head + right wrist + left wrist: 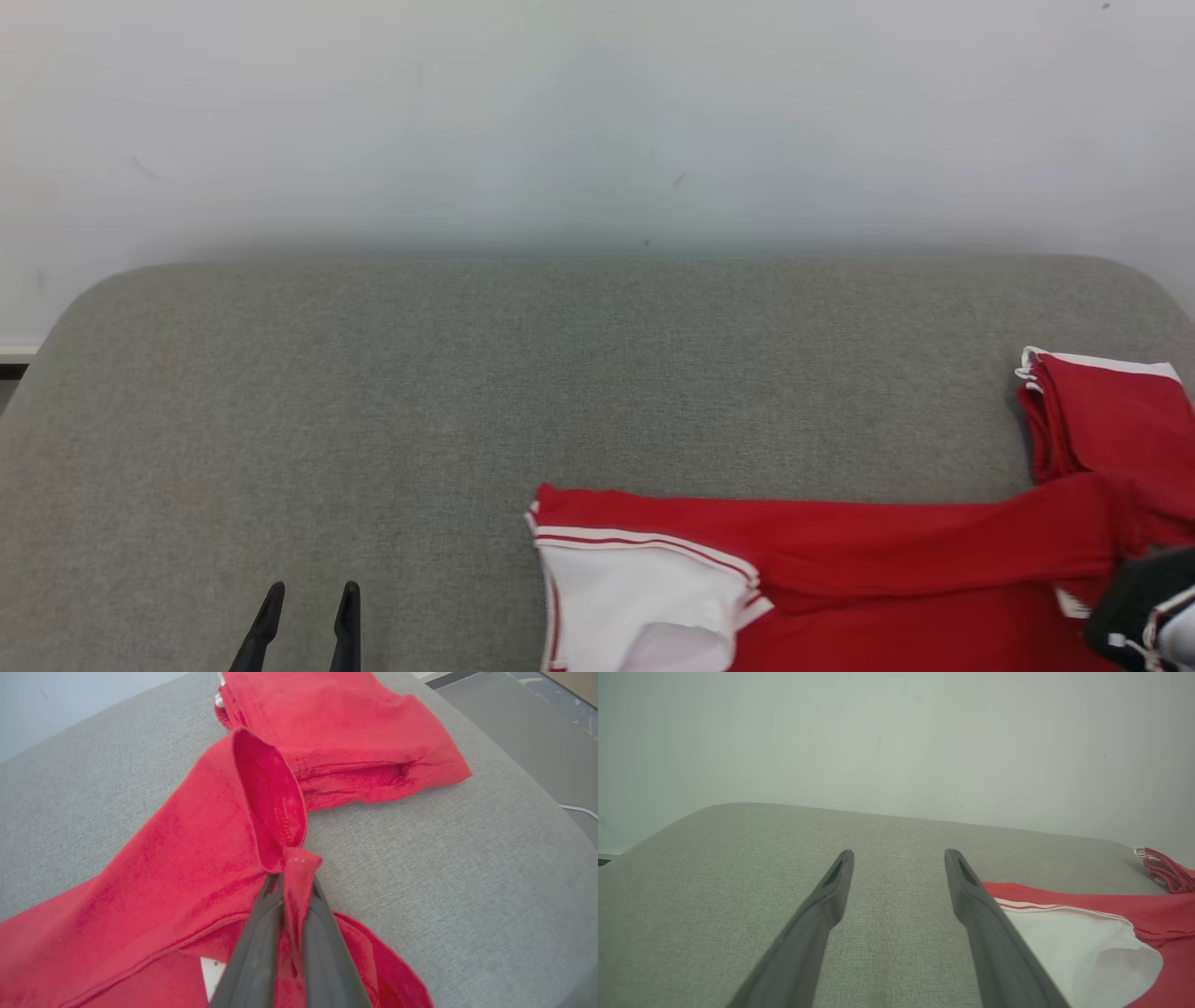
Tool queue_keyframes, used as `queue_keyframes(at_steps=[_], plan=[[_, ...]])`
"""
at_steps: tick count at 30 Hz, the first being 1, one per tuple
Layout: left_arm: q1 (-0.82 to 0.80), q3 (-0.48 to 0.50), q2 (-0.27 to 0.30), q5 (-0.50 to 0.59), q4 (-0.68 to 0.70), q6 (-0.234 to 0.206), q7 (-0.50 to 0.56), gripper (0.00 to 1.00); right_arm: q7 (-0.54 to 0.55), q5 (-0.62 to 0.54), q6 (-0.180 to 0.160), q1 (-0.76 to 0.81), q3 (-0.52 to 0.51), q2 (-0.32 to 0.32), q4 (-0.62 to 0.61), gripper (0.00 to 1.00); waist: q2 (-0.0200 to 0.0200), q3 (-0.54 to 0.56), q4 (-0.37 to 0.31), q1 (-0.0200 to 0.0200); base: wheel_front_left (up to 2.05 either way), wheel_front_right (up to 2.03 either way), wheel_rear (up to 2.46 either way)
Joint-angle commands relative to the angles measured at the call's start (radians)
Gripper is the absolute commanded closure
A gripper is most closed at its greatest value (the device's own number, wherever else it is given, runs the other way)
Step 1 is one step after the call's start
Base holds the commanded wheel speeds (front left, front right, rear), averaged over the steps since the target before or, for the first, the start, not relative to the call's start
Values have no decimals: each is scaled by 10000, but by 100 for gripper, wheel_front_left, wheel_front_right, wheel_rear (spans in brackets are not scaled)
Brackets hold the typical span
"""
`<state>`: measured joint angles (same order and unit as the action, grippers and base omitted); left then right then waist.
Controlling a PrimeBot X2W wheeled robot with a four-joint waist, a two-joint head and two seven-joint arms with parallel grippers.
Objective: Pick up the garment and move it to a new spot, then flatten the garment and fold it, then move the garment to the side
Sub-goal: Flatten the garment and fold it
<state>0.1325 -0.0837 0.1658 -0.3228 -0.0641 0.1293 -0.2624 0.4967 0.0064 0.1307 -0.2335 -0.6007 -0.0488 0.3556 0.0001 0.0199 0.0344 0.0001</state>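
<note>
R hand tight on red garment edge

Head camera looks down over the cushion; wrist cameras skim it (close), all sharing the garment.

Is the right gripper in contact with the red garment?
Touching. Right wrist view: the right gripper is shut on a raised fold of the garment, cloth pinched between its two fingers.

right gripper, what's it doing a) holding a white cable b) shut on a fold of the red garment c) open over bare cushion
b: in the right wrist view the right gripper is pinched shut on a raised fold of the red garment
</note>
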Motion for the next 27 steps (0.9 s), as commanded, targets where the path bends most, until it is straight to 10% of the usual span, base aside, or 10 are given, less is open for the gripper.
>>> queue_keyframes(at_steps=[1, 9, 27], plan=[[-25, 20, -13, -92, 2, 9, -20, 0, 54, -42, 1, 142, -90, -23, -134, 100, -1, 7, -61, -1, 0, 0, 0], [-95, 62, -16, -120, -36, 10, -20, 0, 965, 49, 4, 534, -372, -8, -1946, 100, -1, 16, -203, -1, 0, 0, 0], [-175, -228, 35, -189, -158, 10, -20, 0, 925, 5212, 4, 1638, 6772, -18, -2081, 100, -1, 67, 35, -1, 0, 0, 0]])
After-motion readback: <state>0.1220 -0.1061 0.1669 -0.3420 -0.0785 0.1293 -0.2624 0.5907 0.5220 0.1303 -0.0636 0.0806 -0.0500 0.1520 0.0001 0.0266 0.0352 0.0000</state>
